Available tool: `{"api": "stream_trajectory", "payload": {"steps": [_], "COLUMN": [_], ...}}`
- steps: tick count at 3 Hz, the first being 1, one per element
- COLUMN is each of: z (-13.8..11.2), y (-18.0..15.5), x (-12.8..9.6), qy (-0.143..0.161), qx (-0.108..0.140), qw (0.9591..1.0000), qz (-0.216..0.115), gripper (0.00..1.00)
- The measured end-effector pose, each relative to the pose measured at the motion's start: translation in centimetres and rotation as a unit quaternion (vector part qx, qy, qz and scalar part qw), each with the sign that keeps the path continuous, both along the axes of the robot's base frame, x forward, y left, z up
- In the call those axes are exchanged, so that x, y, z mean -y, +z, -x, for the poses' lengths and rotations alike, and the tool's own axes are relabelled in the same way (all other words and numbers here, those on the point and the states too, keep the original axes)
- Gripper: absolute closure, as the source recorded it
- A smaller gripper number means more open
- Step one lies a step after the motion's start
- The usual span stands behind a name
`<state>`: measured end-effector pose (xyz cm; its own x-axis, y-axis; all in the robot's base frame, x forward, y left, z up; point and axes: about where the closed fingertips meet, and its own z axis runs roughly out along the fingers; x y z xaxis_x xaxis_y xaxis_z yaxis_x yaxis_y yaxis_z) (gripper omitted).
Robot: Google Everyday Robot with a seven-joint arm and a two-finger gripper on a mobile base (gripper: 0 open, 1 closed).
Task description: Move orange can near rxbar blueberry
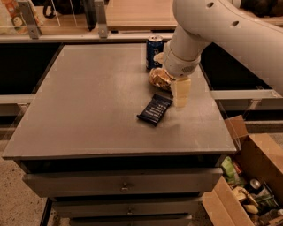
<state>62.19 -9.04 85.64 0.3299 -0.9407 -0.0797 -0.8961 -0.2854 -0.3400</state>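
Gripper [176,90] open at orange can [159,78], right side of grey tabletop [88,110], near rxbar blueberry [154,109]. Blue can [154,52] behind. Cardboard box [261,163] on floor, right.

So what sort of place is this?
Likely an office or lab test area: grey drawer cabinet, cardboard box of packaged snacks beside it, counter behind. The claw is at the orange can.

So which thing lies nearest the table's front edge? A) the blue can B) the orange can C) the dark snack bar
C: the rxbar blueberry lies in front of the orange can, which is at the gripper; the blue can stands behind.
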Motion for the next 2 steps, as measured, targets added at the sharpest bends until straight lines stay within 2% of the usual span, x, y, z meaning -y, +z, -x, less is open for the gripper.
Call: {"api": "stream_trajectory", "payload": {"steps": [1,2], "z": [0.34,0.58], "y": [-0.31,-0.35], "x": [-0.22,0.14], "qy": [0.011,0.018], "qx": [-0.003,-0.012], "qw": [0.9999,0.9997], "qz": [0.012,0.007], "gripper": [0.0,0.0]}}
